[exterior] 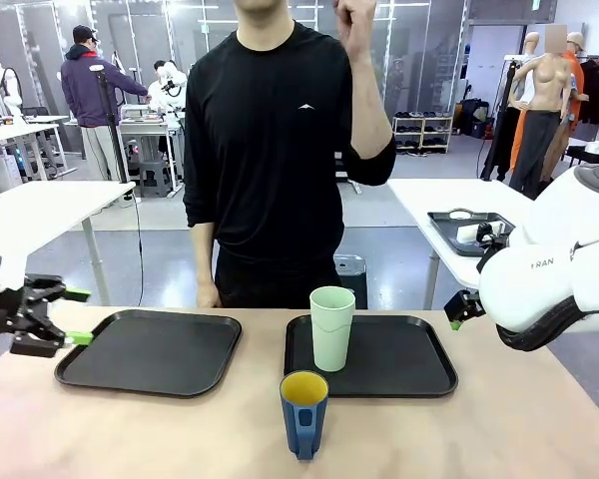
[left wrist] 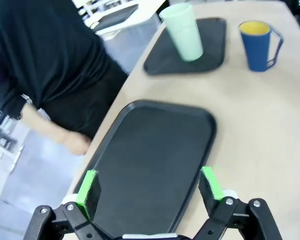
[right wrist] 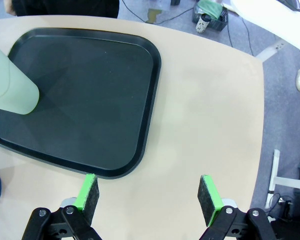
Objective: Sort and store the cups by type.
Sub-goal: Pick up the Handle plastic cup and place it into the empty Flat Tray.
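Blue mug (exterior: 304,413) stood upright on bare table (exterior: 180,429) at lower centre, mint tumbler (exterior: 331,327) upright just above it on the right-hand tray (exterior: 419,364); left gripper (exterior: 78,316) and right gripper (right wrist: 149,192) both gaped empty, the right seemingly nearer.

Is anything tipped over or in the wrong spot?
Nothing is tipped or spilled. The green tumbler stands upright on the right tray. The blue mug stands upright on the bare table, off that tray, not yet stored.

One tumbler (exterior: 331,328), one mug (exterior: 303,411), two trays (exterior: 150,351) (exterior: 399,355)
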`<state>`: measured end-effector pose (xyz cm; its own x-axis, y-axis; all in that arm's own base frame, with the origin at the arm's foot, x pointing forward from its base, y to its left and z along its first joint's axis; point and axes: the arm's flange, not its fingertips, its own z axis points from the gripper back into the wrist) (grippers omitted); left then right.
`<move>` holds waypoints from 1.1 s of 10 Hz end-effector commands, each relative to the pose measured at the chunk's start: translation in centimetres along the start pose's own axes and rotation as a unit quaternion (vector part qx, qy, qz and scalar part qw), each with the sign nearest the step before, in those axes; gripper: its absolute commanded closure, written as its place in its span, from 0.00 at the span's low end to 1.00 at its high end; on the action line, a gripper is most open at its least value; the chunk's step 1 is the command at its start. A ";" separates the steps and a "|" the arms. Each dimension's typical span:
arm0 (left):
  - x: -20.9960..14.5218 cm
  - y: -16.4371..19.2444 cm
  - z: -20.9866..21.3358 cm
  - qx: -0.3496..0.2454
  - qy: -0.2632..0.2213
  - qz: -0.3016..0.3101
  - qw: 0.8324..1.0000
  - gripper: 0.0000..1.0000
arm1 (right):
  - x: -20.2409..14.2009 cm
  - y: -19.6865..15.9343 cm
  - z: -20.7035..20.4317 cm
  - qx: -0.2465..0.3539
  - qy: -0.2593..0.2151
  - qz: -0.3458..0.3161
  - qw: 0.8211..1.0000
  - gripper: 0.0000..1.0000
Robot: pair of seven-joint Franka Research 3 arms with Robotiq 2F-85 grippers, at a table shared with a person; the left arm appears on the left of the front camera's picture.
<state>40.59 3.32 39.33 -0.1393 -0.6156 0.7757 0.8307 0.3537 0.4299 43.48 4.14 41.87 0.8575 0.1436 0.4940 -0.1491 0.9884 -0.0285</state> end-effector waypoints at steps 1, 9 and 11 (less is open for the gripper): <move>1.0 -1.3 1.9 0.021 0.089 -0.013 0.996 0.00 | -0.1 0.0 0.0 0.001 -0.001 -0.001 1.000 0.00; -0.4 1.5 2.5 0.002 0.171 -0.011 0.985 0.00 | -0.1 0.0 0.0 0.001 -0.001 -0.001 1.000 0.00; -0.4 1.5 2.5 0.002 0.171 -0.011 0.985 0.00 | -0.1 0.0 0.0 0.001 -0.001 -0.001 1.000 0.00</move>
<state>40.71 5.84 41.17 0.0496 -0.8162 0.5756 0.8417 0.3444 0.4159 43.48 4.14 41.88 0.8575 0.1436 0.4941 -0.1491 0.9884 -0.0285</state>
